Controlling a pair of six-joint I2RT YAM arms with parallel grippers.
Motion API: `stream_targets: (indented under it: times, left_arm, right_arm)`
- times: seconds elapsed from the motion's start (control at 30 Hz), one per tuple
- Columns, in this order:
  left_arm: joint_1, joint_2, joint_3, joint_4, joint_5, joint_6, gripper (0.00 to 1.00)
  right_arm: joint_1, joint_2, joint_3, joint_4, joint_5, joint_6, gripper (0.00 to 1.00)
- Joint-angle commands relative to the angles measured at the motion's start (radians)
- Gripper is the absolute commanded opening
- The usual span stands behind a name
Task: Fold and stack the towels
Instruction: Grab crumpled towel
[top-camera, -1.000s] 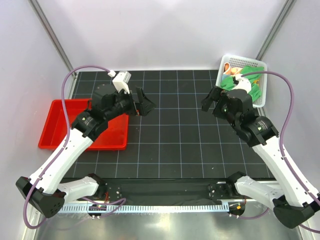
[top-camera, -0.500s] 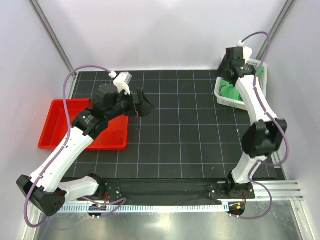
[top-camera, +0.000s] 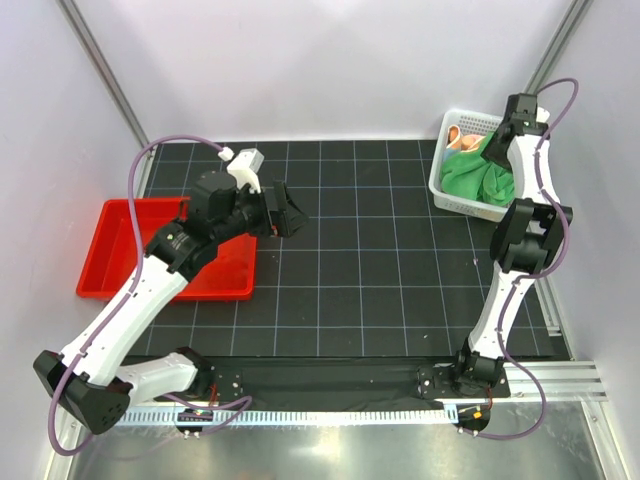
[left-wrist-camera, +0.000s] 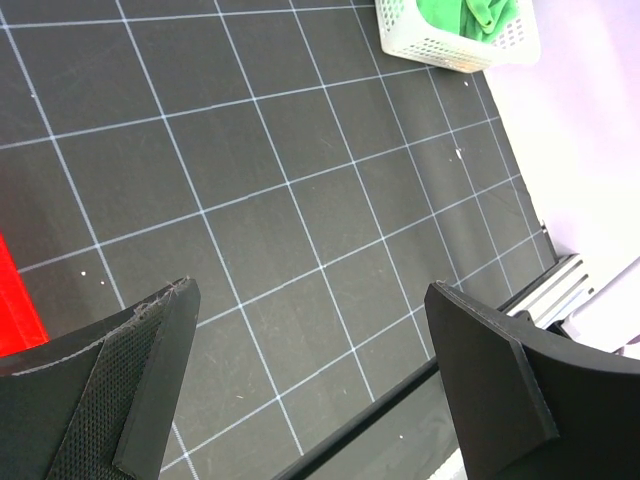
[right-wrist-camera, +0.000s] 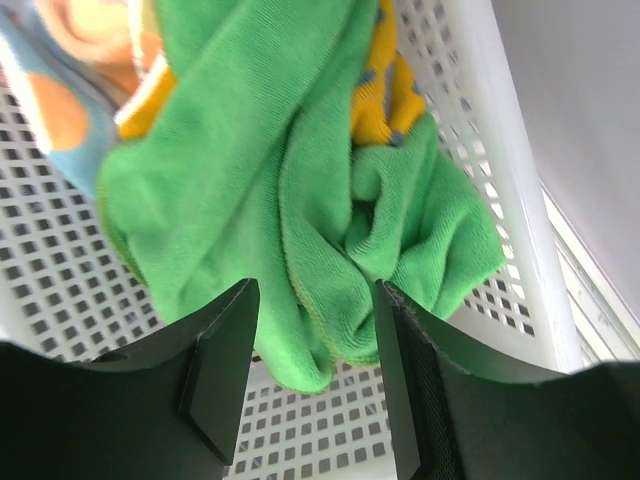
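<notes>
Now two end effectors gape: left end effector (left-wrist-camera: 310, 300) over mat (left-wrist-camera: 300, 150), right end effector (right-wrist-camera: 315, 295) straddling one green towel (right-wrist-camera: 260, 150)

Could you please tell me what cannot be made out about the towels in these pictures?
- Towel count: in the right wrist view the green towel overlies the others in the white basket; only bits of orange, yellow and blue cloth show.
- Grip: the right gripper has its jaws either side of a green fold; contact unclear.
- Top view: those jaws are too small and dark to read.
</notes>
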Motion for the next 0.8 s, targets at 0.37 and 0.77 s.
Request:
stream_targets:
  times: [0.37, 0.77]
  left_arm:
    - [0.0, 0.032, 0.019, 0.0, -0.026, 0.036, 1.0]
    - [0.0, 0.059, 0.039, -0.009, -0.044, 0.049, 1.0]
  right_arm:
    - [-0.051, 0.071, 0.061, 0.061, -0.168, -0.092, 0.5]
    - [-0.051, 0.109, 0.122, 0.057, -0.2, -0.117, 0.04]
